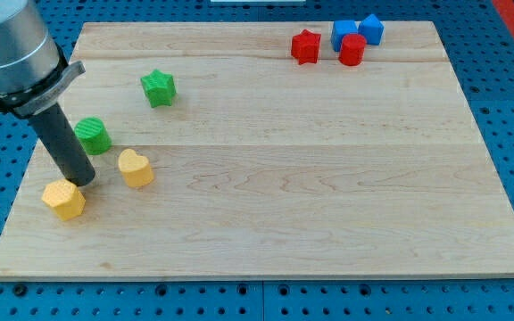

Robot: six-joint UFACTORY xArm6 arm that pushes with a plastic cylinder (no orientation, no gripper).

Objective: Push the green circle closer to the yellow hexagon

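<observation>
Resting my tip between green circle and yellow hexagon, far left.
No claw here, only a rod; yellow heart sits just right.

Eight blocks in all: two green, a star and a circle; two yellow, a heart and a hexagon; two red, a star and a rounder one; two blue.
</observation>
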